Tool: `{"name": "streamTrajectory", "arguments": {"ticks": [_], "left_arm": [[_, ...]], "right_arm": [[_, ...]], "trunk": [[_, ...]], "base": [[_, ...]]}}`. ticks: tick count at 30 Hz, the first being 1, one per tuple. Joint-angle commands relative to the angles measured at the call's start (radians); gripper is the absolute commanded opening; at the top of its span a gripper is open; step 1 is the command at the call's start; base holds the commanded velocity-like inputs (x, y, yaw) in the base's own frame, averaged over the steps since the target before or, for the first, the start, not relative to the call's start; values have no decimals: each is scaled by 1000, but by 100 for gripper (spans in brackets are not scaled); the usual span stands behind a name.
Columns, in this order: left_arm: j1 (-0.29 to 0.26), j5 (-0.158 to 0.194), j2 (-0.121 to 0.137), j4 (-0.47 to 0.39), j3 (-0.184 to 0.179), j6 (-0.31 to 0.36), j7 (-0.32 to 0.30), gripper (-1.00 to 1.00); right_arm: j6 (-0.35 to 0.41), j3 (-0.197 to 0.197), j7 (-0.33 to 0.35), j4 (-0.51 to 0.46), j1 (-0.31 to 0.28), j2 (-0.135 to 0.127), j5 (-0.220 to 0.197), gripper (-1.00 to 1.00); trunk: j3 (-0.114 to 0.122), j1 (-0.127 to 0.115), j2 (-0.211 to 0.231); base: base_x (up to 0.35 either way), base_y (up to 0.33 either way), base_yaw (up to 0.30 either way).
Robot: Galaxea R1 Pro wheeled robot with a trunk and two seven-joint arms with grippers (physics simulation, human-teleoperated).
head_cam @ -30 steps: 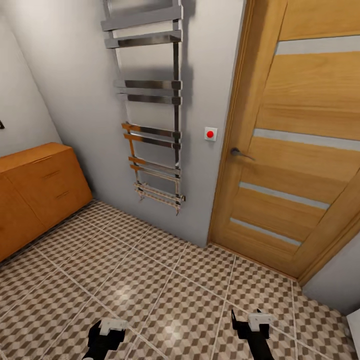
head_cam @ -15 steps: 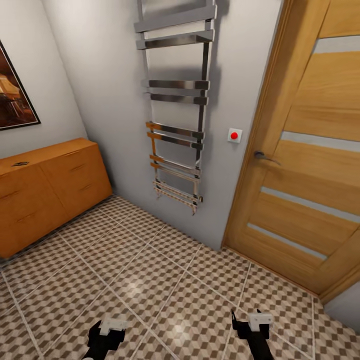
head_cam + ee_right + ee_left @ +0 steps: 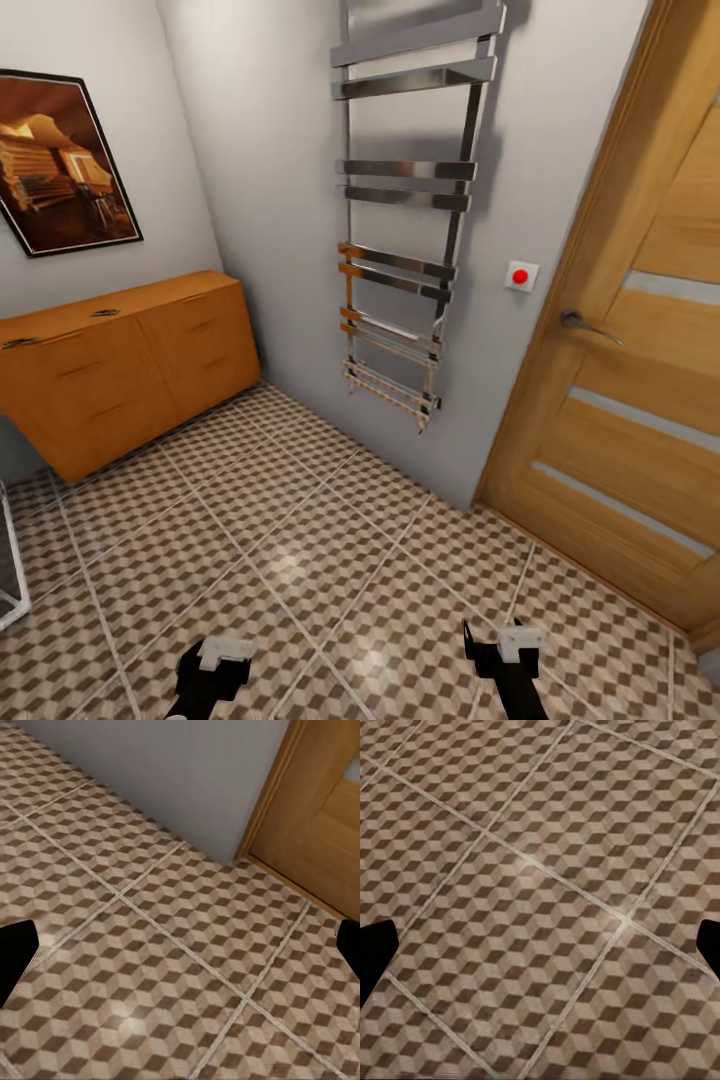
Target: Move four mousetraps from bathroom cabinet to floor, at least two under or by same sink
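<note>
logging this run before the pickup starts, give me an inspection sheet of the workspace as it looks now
surface: bathroom floor of cube-pattern tiles with pale grout, bare where seen.
job's things: cabinet, an orange-brown chest of drawers, stands against the wall, drawers shut; two small dark flat items lie on its top, too small to name; no mousetraps made out on the floor.
clutter: nothing seen.
grippers: left hand and right hand hang low over the tiles, fingers spread wide in the wrist views, both empty.
cables: nothing seen.
surroundings: chrome towel radiator on the grey wall, red button beside a wooden door, framed picture above the cabinet.
</note>
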Motion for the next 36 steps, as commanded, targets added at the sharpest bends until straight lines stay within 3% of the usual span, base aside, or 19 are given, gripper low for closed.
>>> {"name": "streamTrajectory", "arguments": {"ticks": [1, 36], "left_arm": [[-1, 4, -1, 3, -8, -4, 2, 100], [-2, 4, -5, 3, -8, -4, 0, 100]], "right_arm": [[-1, 5, -10, 1, -1, 0, 8, 100], [-1, 5, -10, 1, -1, 0, 8, 100]], "trunk": [[-2, 1, -2], [-2, 1, -2]], "base": [[0, 0, 254], [0, 0, 254]]}}
